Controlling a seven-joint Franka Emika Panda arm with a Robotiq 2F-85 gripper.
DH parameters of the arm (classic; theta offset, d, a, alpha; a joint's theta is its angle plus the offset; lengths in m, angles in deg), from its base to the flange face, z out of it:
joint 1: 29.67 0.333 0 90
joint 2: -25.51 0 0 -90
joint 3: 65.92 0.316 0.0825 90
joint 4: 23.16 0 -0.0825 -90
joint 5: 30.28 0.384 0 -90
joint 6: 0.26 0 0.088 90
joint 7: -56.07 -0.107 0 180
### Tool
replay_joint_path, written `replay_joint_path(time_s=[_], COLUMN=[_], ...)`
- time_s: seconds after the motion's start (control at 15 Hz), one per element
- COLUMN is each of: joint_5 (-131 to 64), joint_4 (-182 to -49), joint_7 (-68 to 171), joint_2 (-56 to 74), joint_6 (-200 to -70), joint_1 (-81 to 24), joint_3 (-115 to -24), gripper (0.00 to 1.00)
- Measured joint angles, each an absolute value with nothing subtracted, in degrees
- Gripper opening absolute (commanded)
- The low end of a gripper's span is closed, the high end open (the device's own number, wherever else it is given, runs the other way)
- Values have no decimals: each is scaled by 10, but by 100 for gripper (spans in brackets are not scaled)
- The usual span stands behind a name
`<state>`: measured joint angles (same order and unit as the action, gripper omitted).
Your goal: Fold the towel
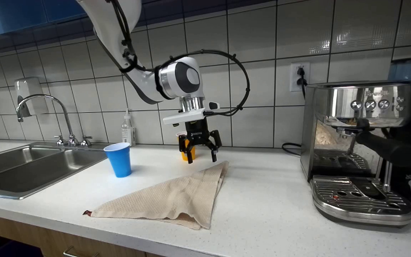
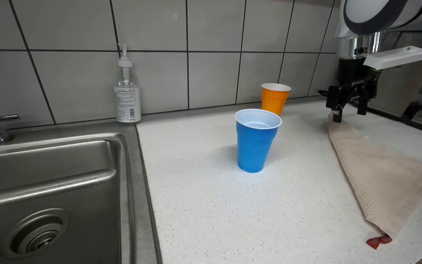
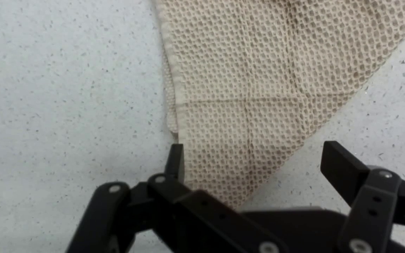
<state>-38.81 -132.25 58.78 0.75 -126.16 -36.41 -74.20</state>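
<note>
While the red tag (image 1: pixel 87 213) marks the left point of the towel (image 1: pixel 162 198) in an exterior view, the cloth spreads rightward over the counter (image 1: pixel 262 210) as a rough triangle, a ripple raised at its front and an under layer showing along the right hem; judged half folded. Over the back right corner hangs the gripper (image 1: pixel 202 161), fingers (image 3: pixel 176 163) set wide, holding nothing; gap to the cloth hard to read. Wrist view: the corner lies between the fingers but off centre, one finger covering the hem, its mate over counter. Likely step: pinch this corner. To do it well, shift toward the hem so that finger clears the cloth, descend until the tips just meet the counter, draw together slowly, take both layers if both are meant to move, then carry low toward the tag. Risk: the hem may bunch under the finger. Edges and room, same order: the sink (image 2: pixel 140 205) bounds the left in both exterior views; the tag lies near the counter's front edge, so an overshoot there could leave cloth overhanging. The blue cup (image 1: pixel 119 162) stands behind the towel's left half, apart from it, and the orange cup (image 2: pixel 275 101) farther back, so any sweep belongs in front of both. Most room for travel appears to be at right, where counter runs between towel and coffee machine (image 1: pixel 357 154).
</note>
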Motion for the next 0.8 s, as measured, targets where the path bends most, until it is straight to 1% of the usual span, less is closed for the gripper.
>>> replay_joint_path(time_s=[0.8], joint_5=[-361], joint_4=[-1309], joint_7=[583], joint_2=[-8], joint_6=[-1264], joint_1=[-368], joint_3=[-742], gripper=[100])
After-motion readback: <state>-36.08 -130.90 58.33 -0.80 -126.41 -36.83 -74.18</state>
